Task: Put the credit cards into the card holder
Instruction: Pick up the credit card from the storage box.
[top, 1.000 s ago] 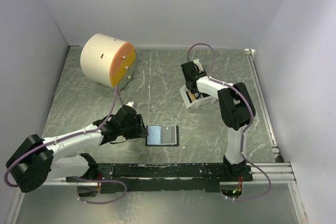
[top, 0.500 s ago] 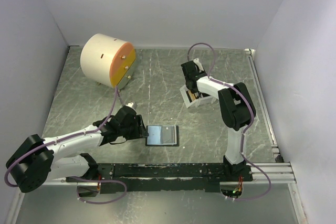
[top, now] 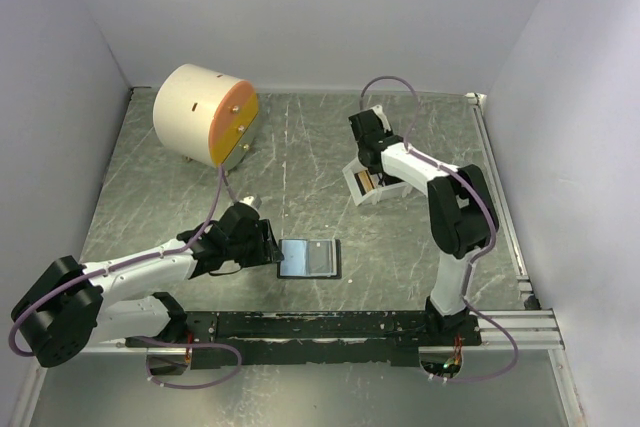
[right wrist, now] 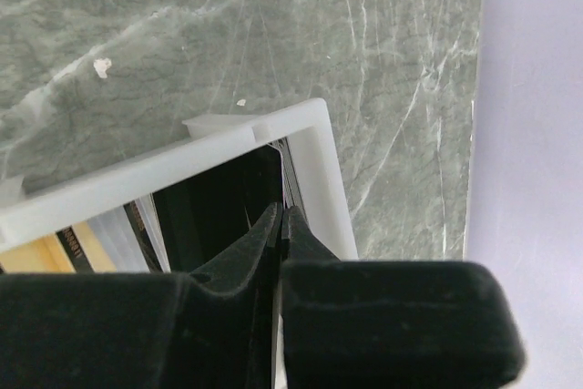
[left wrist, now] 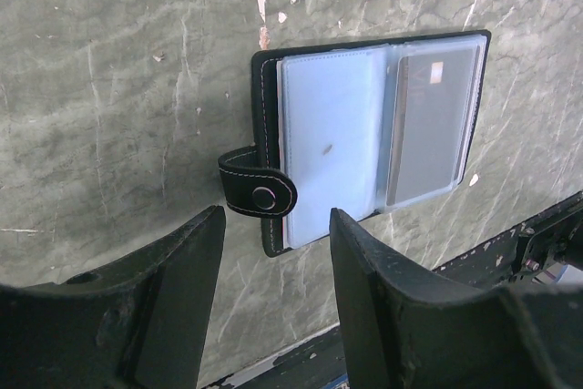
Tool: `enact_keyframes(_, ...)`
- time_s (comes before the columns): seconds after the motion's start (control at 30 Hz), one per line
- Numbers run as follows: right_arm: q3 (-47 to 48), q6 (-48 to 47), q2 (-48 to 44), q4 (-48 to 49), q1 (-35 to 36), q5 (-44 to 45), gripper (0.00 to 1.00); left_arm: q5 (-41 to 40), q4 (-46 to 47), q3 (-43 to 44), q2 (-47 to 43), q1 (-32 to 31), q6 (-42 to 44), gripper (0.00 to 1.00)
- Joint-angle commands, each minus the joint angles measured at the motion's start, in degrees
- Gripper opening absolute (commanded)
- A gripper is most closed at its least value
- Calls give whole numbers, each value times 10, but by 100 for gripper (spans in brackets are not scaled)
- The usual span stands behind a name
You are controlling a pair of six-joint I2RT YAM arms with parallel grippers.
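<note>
Meanwhile the right gripper [right wrist: 281,218] reached into the white tray [right wrist: 164,170], jaws pressed together among the credit cards [right wrist: 41,257] stacked there; whether a card edge sat between them was unclear. The card holder [left wrist: 364,134] lay open on the table [left wrist: 109,88], just before the left gripper [left wrist: 276,225], whose jaws stood apart.

The right end effector [right wrist: 281,218] has closed its fingers together inside the white tray [right wrist: 314,148], while the right arm [top: 455,202] has shifted slightly to the right from its position a second earlier.
</note>
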Motion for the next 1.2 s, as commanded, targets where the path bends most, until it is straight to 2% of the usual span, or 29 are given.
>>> enact_keyframes(0.0, 5, 13, -52, -19, -2, -33, 0, -1, -10, 14, -16, -1, -8, 61)
enact_keyframes(0.37, 12, 64, -124, -67, 1, -71, 0, -20, -70, 41, -55, -1, -19, 62)
enact_keyframes(0.67, -18, 124, -251, -86, 18, -185, 0, -31, -128, 93, -104, -1, -11, 64)
enact_keyframes(0.83, -68, 174, -332, -64, 26, -309, 0, -66, -175, 137, -102, -1, 21, 64)
enact_keyframes(1.0, -133, 235, -418, -31, 36, -426, 0, -54, -169, 145, -93, -1, 40, 60)
enact_keyframes(1.1, -174, 255, -463, -17, 81, -420, 0, -33, -140, 132, -72, -1, 55, 58)
enact_keyframes(1.17, -203, 265, -476, -25, 108, -401, 0, -21, -136, 133, -48, -1, 57, 52)
